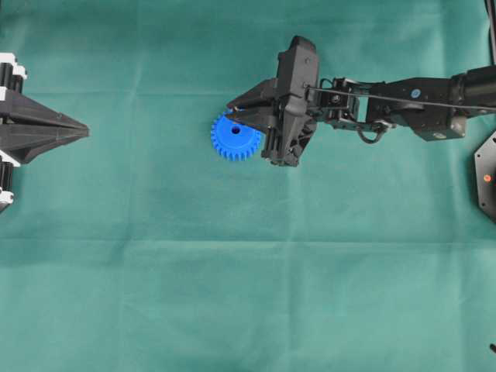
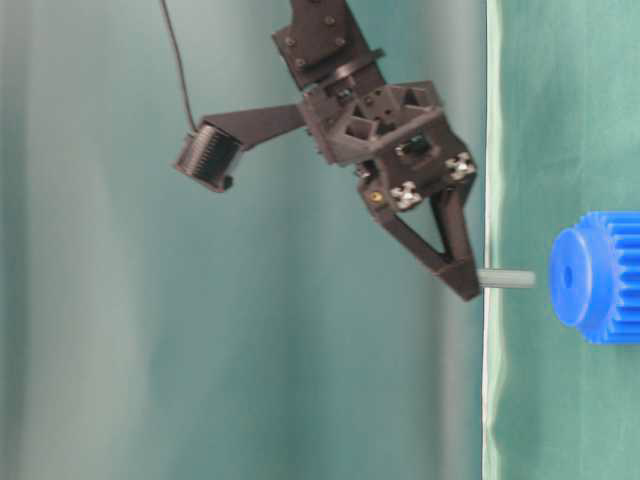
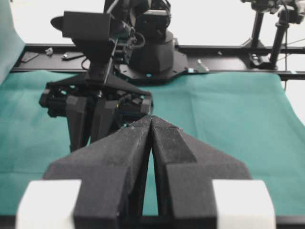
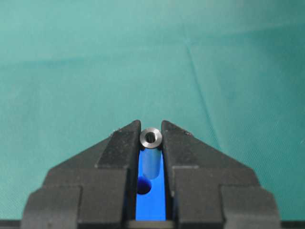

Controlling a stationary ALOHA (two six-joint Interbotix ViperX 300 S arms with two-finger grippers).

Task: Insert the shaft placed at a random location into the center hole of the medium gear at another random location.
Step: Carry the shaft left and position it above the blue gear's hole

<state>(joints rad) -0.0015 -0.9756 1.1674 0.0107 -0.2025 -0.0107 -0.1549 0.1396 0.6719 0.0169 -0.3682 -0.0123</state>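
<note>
Overhead view evenly lit, bright; green cloth rendered sharp, faint fold lines seen; soft short shadow cast under medium gear. Table-level view rotated sideways, left half washed into blurred pale streaks; shaft slightly soft. Left wrist view: near fingers out of focus, upper background overexposed white. Right wrist view: shaft tip sharp, small glint caught; lower frame blurred

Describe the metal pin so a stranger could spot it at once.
Start at the green cloth and find the black right gripper reaching in above the blue gear. Pinched between its fingertips is the pin: a short silvery-grey cylinder, the only bare metal piece there, far thinner than the gear beneath it.
</note>
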